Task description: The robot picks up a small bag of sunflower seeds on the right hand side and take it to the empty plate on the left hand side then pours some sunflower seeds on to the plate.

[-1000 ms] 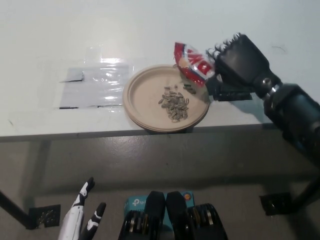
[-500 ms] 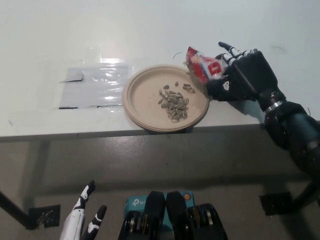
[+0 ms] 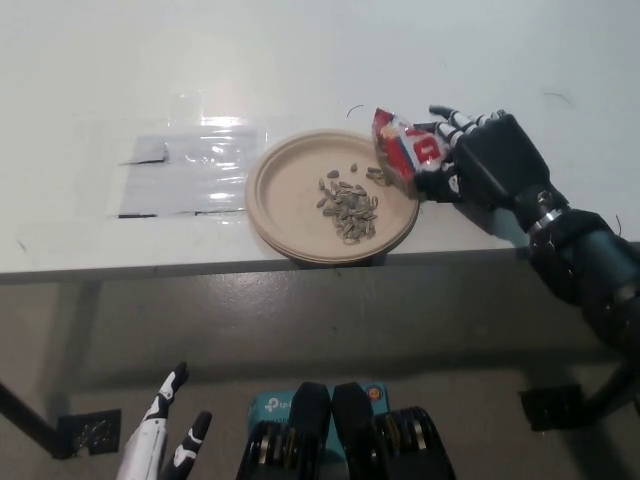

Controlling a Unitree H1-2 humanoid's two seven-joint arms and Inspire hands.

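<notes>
A tan plate (image 3: 290, 195) sits near the table's front edge with a small heap of sunflower seeds (image 3: 349, 206) on its right half. My black right hand (image 3: 478, 160) is just right of the plate, shut on the red and white seed bag (image 3: 404, 153), which stands over the plate's right rim. My white left hand (image 3: 160, 440) hangs low at the bottom left, below the table, with its fingers apart and nothing in it.
The white table (image 3: 300, 60) fills the upper half, its front edge running across the middle. A clear plastic sheet (image 3: 185, 175) lies taped left of the plate. Grey floor and a table leg foot (image 3: 550, 405) show below.
My right hand has lowered and turned the bag from a tilt above the plate down to the plate's right rim. A few more seeds lie near that rim.
</notes>
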